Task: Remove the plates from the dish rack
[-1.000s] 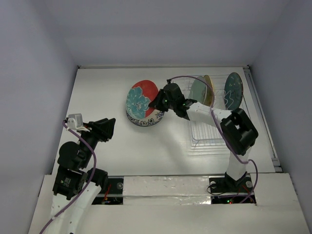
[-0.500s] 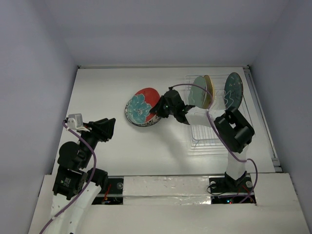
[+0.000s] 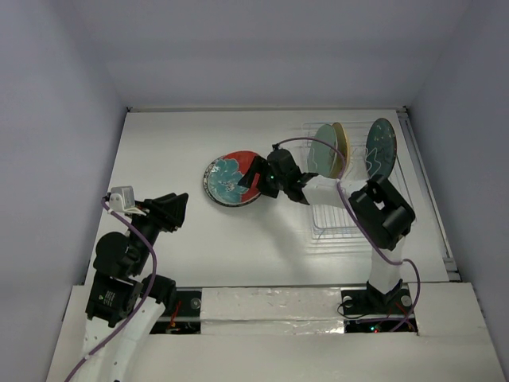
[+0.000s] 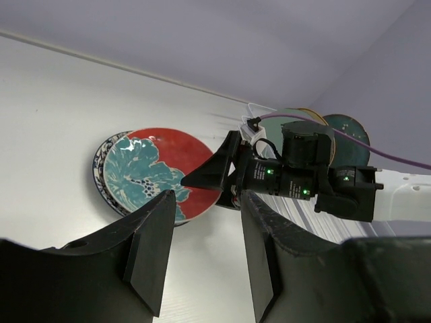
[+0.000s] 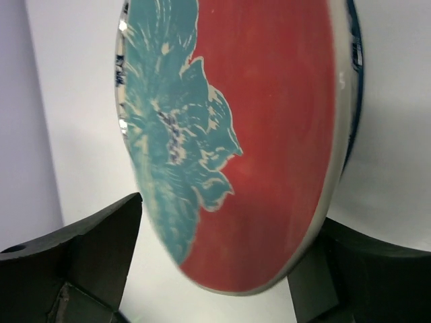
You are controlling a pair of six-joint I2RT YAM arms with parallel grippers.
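- The red-and-teal plate (image 3: 229, 177) lies face up on the table (image 3: 175, 143), left of the dish rack (image 3: 334, 219) and well apart from it.
- It rests on top of a blue-and-white patterned plate (image 3: 208, 180). Only the dark patterned rim of the lower plate shows, along the left side.
- The right gripper (image 3: 249, 178) sits at the right edge of this stack, with its arm reaching in from the rack side.
- In the right wrist view its fingers (image 5: 101, 249) are spread wide, one on each side of the top plate's near rim. The finger on the painted side stands clear of the surface. Whether the other finger touches the underside cannot be told.
- The left gripper (image 3: 176, 205) hangs over the near left part of the table, well apart from the stack and pointed toward it.
- Its fingers (image 4: 151, 249) stand partly apart with a clear gap between them, and nothing is in that gap.
- The dish rack occupies the right side of the table. Three plates stand upright on edge at its far end.
- The mint green plate (image 3: 322, 151) is the leftmost of the three. The tan plate (image 3: 342, 146) stands just behind it, and the two nearly overlap.
- The dark teal plate (image 3: 382, 149) stands further right in the rack, apart from that pair.
- The near part of the rack shows only wire.
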